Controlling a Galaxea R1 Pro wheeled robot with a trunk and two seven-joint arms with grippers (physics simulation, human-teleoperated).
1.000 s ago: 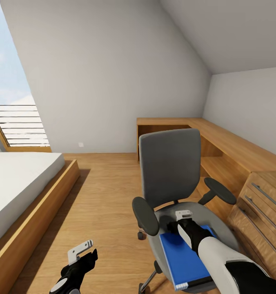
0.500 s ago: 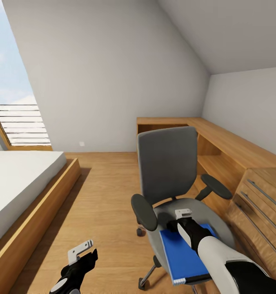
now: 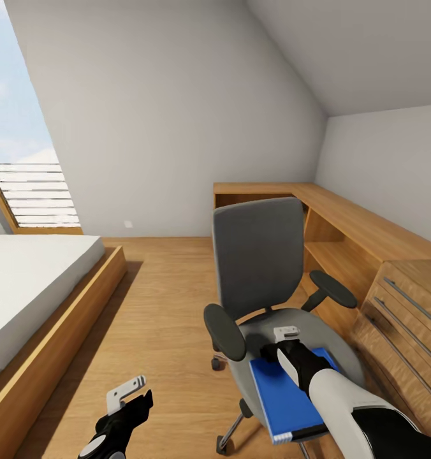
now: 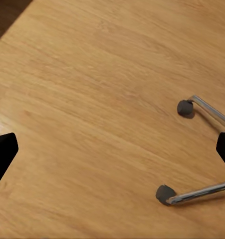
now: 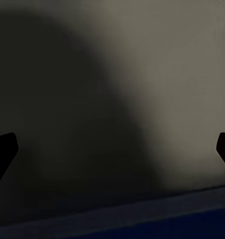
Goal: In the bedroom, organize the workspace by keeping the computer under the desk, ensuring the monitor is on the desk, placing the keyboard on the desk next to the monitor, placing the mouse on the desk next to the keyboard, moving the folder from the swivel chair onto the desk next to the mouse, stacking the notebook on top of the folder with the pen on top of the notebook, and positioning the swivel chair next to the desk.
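The grey swivel chair (image 3: pixel 260 255) stands on the wooden floor with its seat towards me. The blue folder (image 3: pixel 282 398) lies flat on its seat. My right gripper (image 3: pixel 286 333) hovers low over the folder's far end and the seat, fingers open. In the right wrist view the grey seat cushion (image 5: pixel 167 74) is very close, with the folder's blue edge (image 5: pixel 142 224) below it. My left gripper (image 3: pixel 127 389) hangs open over bare floor to the left of the chair. In the left wrist view two wheeled chair legs (image 4: pixel 202 107) lie between its spread fingertips.
A low bed with a wooden frame (image 3: pixel 56 319) runs along the left. A light wooden chest with long bar handles (image 3: pixel 407 319) stands close to the chair's right. Behind it a wooden corner shelf unit (image 3: pixel 343 223) follows the walls. Open floor (image 3: pixel 158 299) lies between bed and chair.
The whole view has shifted a little, so the camera moved. The chair now sits slightly further left and away in the picture. Both grippers hold the same pose.
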